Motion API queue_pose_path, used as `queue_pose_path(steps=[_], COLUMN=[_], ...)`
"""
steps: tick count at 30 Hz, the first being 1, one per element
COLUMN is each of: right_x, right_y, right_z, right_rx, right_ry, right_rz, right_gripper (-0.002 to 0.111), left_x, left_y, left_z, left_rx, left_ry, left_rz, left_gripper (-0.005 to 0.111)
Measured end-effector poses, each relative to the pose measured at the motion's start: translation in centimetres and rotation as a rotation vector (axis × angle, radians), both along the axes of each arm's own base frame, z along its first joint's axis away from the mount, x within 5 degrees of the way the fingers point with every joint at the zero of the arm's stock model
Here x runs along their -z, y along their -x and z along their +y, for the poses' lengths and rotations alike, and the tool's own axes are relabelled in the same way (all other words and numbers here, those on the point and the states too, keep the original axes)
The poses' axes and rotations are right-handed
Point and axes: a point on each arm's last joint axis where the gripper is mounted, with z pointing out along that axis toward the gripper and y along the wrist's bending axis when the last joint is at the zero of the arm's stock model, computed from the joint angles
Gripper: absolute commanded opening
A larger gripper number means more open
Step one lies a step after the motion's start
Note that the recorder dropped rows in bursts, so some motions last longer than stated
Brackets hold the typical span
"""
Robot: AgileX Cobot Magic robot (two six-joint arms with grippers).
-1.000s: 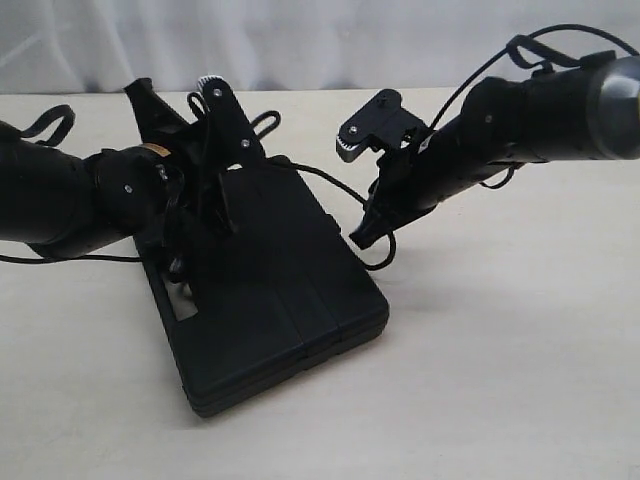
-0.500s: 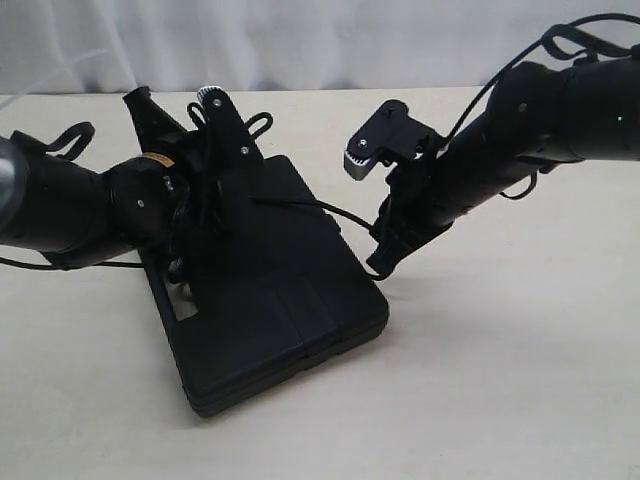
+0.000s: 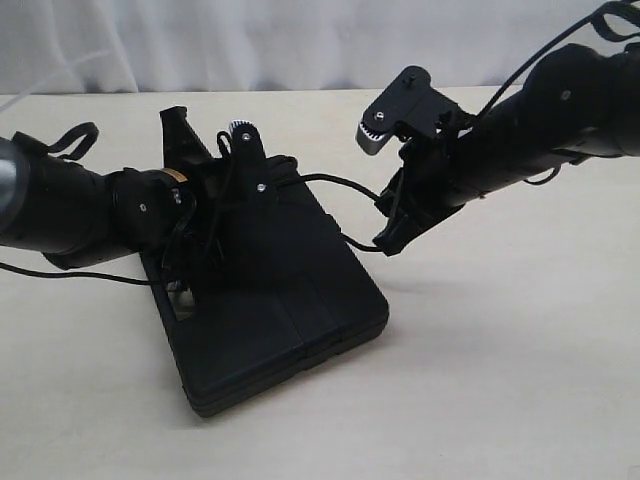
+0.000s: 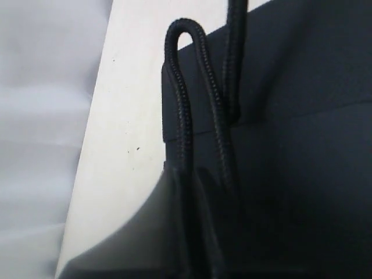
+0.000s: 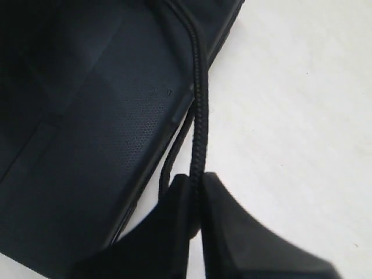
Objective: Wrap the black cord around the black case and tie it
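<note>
Lying flat on the pale worktop (image 3: pixel 500 380), the black case (image 3: pixel 290 300) sits at an angle near the middle, its handle slot on the left arm's side. The left pincer (image 4: pixel 189 180) is pressed together over the case's far end, pinching a doubled loop of the cord (image 4: pixel 183 116). The right pincer (image 5: pixel 195 186) hangs just beside the case's right edge, above the worktop, and is likewise clamped on the cord. One strand spans the case's far corner between both pincers.
</note>
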Motion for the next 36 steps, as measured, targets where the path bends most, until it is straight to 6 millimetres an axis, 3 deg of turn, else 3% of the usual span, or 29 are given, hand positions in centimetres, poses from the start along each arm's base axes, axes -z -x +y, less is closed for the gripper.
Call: queue_pose_path(steps=[16,30,36], right_x=[-1.4,-1.8,-1.6], right_y=[1.2,0.5,0.4], right_z=[-0.3,-0.2,-0.2], right_rx=[-0.023,0.017,0.022], right_ry=[-0.014,-0.046,-0.049], right_rz=[-0.003,-0.072,-0.069], right_gripper=[0.004,0.004,0.004], left_x=[0.0,0.1,-1.3], left_y=[0.0,0.1,0.2], left_z=[0.0,-0.1,0.0], left_rx=[0.008,-0.009,-0.059], left_ry=[-0.004,0.025,0.12], left_rz=[0.001,0.017,0.009], left_gripper=[0.0,0.0,0.0])
